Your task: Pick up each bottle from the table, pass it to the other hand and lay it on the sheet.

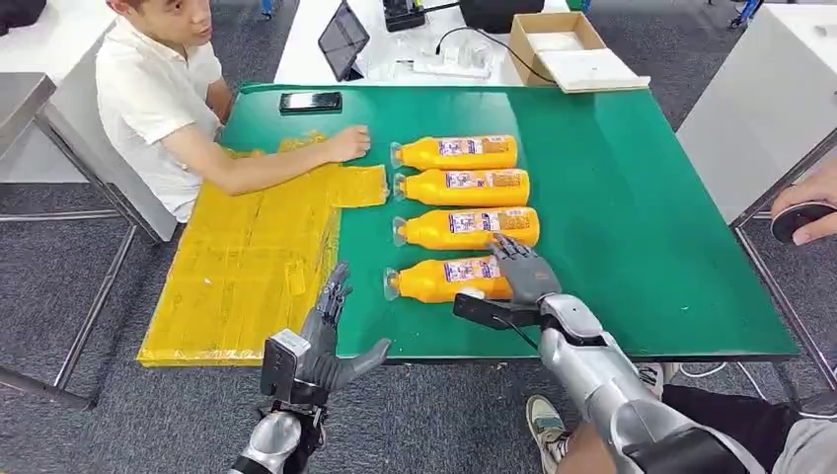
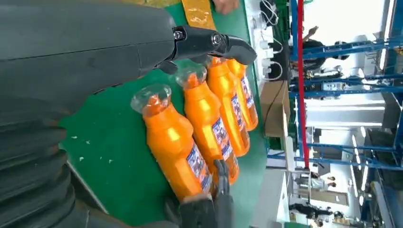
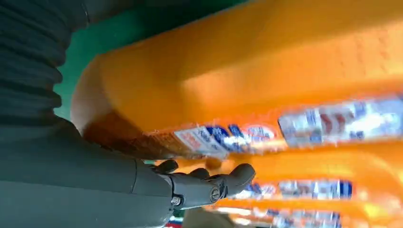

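Observation:
Four orange bottles lie side by side on the green table (image 1: pixel 642 197), caps toward the yellow sheet (image 1: pixel 247 267) on the left. My right hand (image 1: pixel 523 272) lies over the base end of the nearest bottle (image 1: pixel 439 280), fingers stretched out toward the bottle behind it (image 1: pixel 469 229). In the right wrist view the nearest bottle (image 3: pixel 247 71) sits blurred against my palm (image 3: pixel 95 180), and the fingers (image 3: pixel 214 187) are not curled round it. My left hand (image 1: pixel 321 346) hovers open at the table's front edge, beside the sheet's corner. The left wrist view looks along the row, nearest bottle (image 2: pixel 173 142) first.
A person (image 1: pixel 158 99) sits at the left with a hand (image 1: pixel 347 144) on the sheet's far part. A phone (image 1: pixel 310 102) lies at the table's far edge, with a tablet (image 1: pixel 342 39) and a cardboard box (image 1: pixel 558 44) beyond. Another person's hand (image 1: pixel 804 212) shows at the right edge.

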